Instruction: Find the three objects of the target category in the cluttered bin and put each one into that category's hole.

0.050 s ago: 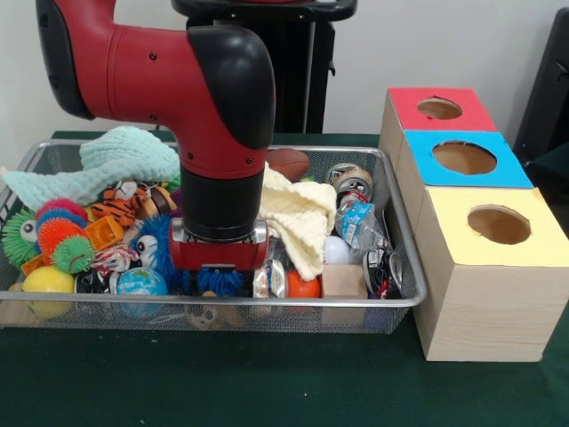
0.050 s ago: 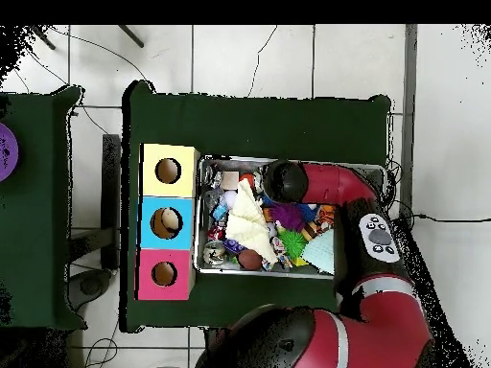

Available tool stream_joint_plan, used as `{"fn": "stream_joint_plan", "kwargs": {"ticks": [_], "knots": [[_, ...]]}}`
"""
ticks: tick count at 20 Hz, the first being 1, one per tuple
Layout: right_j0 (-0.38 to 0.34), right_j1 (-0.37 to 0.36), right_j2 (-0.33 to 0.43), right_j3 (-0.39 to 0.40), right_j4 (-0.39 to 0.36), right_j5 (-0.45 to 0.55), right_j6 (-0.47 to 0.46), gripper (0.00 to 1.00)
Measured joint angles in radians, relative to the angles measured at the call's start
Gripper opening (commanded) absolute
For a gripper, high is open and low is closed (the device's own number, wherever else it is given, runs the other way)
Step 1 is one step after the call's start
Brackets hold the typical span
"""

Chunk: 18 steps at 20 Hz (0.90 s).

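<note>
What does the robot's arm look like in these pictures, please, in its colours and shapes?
The arm is thick and rounded, with glossy red shells and black joint covers. Its black cylindrical wrist ends in a red block with a silver band. From above, a grey oval button panel sits on it. Its gripper tips are hidden.

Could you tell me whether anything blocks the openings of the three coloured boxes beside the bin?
Nothing visible covers the red hole, blue hole or yellow hole. The overhead view shows something light inside the blue one.
</note>
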Motion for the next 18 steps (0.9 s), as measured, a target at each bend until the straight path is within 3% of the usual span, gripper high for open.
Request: {"fn": "stream_joint_plan", "kwargs": {"ticks": [18], "knots": [[-0.018, -0.001, 0.021, 0.007, -0.01, -0.008, 0.0, 1.0]]}}
